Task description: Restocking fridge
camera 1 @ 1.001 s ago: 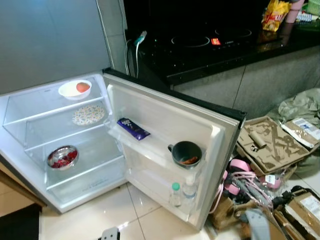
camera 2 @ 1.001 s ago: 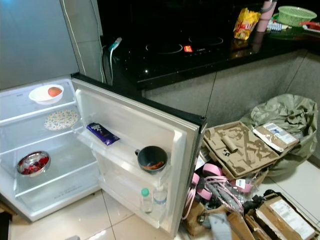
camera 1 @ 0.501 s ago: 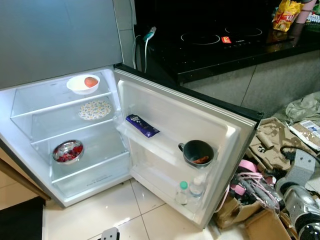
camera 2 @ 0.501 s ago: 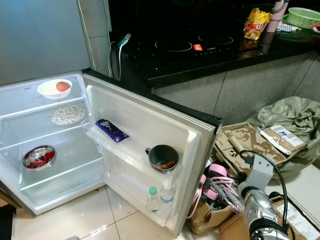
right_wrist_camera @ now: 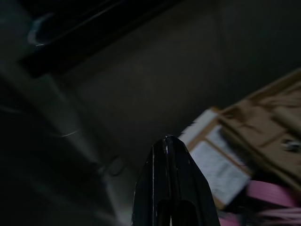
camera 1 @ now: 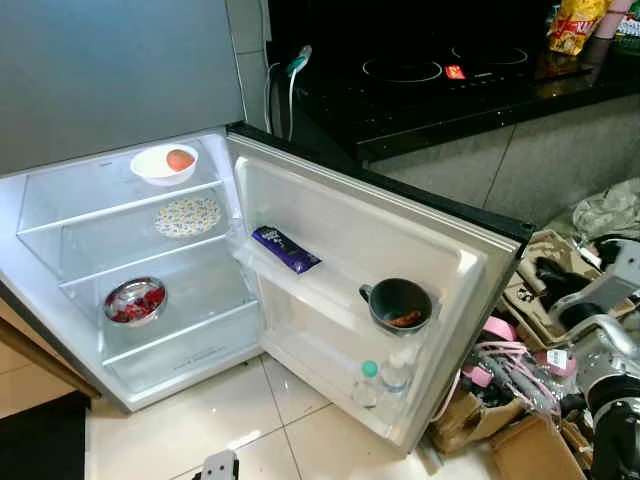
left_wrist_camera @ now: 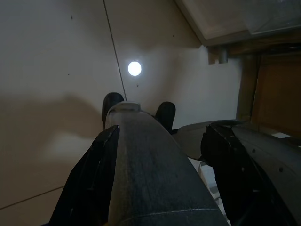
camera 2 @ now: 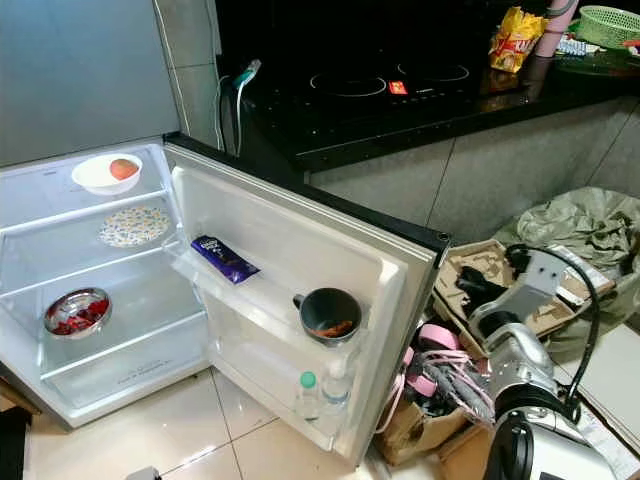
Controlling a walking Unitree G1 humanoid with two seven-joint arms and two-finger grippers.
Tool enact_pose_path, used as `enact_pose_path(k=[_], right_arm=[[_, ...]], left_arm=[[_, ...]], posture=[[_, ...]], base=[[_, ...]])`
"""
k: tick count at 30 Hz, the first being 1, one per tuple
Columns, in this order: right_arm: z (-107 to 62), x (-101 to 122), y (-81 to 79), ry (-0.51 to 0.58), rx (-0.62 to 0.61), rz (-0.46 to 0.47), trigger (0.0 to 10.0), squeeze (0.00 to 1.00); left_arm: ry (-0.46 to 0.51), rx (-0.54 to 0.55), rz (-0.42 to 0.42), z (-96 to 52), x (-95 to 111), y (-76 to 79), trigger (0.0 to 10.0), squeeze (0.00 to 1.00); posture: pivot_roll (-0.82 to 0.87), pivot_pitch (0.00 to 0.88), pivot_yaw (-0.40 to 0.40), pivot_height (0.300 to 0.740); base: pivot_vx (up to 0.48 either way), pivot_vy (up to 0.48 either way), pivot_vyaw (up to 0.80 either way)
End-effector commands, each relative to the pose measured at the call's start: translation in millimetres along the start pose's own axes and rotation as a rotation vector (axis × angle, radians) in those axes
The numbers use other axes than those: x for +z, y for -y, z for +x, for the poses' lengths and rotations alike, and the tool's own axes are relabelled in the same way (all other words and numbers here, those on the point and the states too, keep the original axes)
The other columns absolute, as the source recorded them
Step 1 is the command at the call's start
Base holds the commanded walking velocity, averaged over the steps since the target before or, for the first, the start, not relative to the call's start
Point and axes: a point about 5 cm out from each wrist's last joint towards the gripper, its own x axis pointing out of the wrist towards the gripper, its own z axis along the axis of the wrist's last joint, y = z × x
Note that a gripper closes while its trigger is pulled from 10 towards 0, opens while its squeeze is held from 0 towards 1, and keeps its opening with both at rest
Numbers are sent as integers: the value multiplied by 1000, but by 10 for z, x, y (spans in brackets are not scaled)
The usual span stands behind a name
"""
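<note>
The fridge (camera 1: 120, 250) stands with its door (camera 2: 300, 250) swung wide, which leaves shelves and door racks reachable from the front. Right of the fridge runs a dark counter (camera 2: 420, 95) with a yellow snack bag (camera 2: 515, 35) near its far end, likely stock waiting to go in. On the floor right of the fridge door lies a heap of cardboard (camera 2: 500, 290) and pink straps (camera 2: 440, 365).

The right gripper (camera 2: 478, 288) is raised just right of the fridge door, over the cardboard; in its wrist view the two fingers (right_wrist_camera: 171, 183) lie pressed together with nothing between them, so it carries nothing. The left gripper (left_wrist_camera: 136, 110) hangs idle over pale floor; whether it is parted I cannot tell.

Inside the fridge, a white bowl (camera 1: 160, 165) with an orange fruit sits on the top shelf, a patterned plate (camera 1: 187, 215) below it, a steel bowl (camera 1: 135, 300) of red bits lower still. The door rack holds a purple bar (camera 1: 285, 249) and a dark cup (camera 1: 400, 305); small bottles (camera 1: 380, 378) sit lower, upright so they won't tip.
</note>
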Motion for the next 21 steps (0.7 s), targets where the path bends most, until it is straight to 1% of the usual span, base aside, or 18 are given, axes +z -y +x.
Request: enact_pose_path(k=[1, 2, 4, 6, 7, 9, 10, 12, 13, 14, 16, 17, 18, 19, 20, 21], right_arm=[[54, 5, -115, -10, 95, 11, 10000, 0], [70, -24, -178, -30, 152, 4, 10000, 0], [79, -80, -255, -64, 223, -6, 10000, 0], [74, -129, -297, -90, 270, -9, 10000, 0], [74, -129, -297, -90, 270, -9, 10000, 0], [59, -209, -351, -138, 326, -39, 10000, 0], [45, -281, -392, -182, 365, -77, 10000, 0], [-1, -428, -489, -264, 475, -121, 10000, 0], [-1, -428, -489, -264, 475, -121, 10000, 0], [-29, -497, -542, -299, 537, -124, 10000, 0], [-148, -653, -686, -391, 764, -95, 10000, 0], [-148, -653, -686, -391, 764, -95, 10000, 0], [-241, -719, -761, -444, 907, -67, 10000, 0], [-326, -758, -816, -484, 1024, -37, 10000, 0], [-377, -774, -846, -506, 1089, -18, 10000, 0], [-405, -775, -862, -513, 1123, 9, 10000, 0]], left_arm=[[-24, 2, -10, -7, -71, 7, 10000, 0], [-25, 2, -11, -8, -77, 7, 10000, 0], [-28, 3, -13, -10, -89, 6, 10000, 0], [-29, 4, -15, -12, -96, 4, 10000, 0], [-29, 4, -15, -12, -96, 4, 10000, 0], [-30, 5, -17, -14, -103, 2, 10000, 0], [-31, 5, -18, -15, -107, 2, 10000, 0], [-33, 5, -18, -15, -112, 3, 10000, 0], [-33, 5, -18, -15, -112, 3, 10000, 0], [-33, 4, -18, -15, -113, 4, 10000, 0], [-33, 2, -18, -14, -111, 8, 10000, 0], [-33, 2, -18, -14, -111, 8, 10000, 0], [-32, 0, -17, -11, -104, 12, 10000, 0], [-31, -1, -16, -9, -98, 15, 10000, 0], [-30, -1, -16, -7, -95, 16, 10000, 0], [-29, -2, -15, -6, -89, 17, 10000, 0]], posture=[[-112, 0, -1, 740], [-112, 0, -1, 740], [-112, 0, -1, 740], [-112, 0, -1, 740], [-112, 0, -1, 740], [-112, 0, -1, 740], [-112, 0, -1, 740], [-112, 0, -1, 740], [-112, 0, -1, 740], [-112, 0, -1, 740], [-112, 0, -1, 740], [-112, 0, -1, 740], [-117, 0, 1, 740], [-117, 0, 1, 740], [-117, 0, 1, 740], [-117, 0, 1, 740]], base=[[0, 0, 0], [0, 0, 0], [0, 0, 0], [0, 0, 0], [0, 0, 0], [0, 0, 0], [0, 0, 0], [0, 0, 0], [0, 0, 0], [0, 0, 0], [0, 0, 0], [0, 0, 0], [0, 0, 0], [0, 0, 0], [0, 0, 0], [0, 0, 0]])
